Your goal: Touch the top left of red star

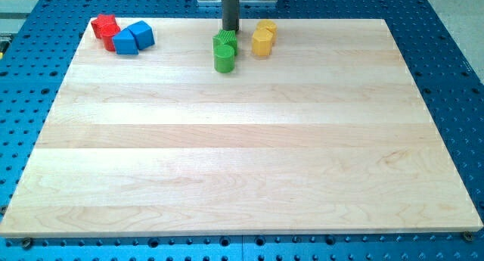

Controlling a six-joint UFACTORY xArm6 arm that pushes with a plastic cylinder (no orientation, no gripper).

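The red star (103,25) lies at the view's top left corner of the wooden board (242,140), with another red block (110,40) just below it. My tip (230,30) is at the top middle, well to the right of the red star. It stands right behind a green block (224,42), touching or nearly touching it.
Two blue blocks (134,38) sit right of the red ones, touching them. A green cylinder (224,59) lies below the green block. Two yellow blocks (263,38) sit right of my tip. A blue perforated table (454,79) surrounds the board.
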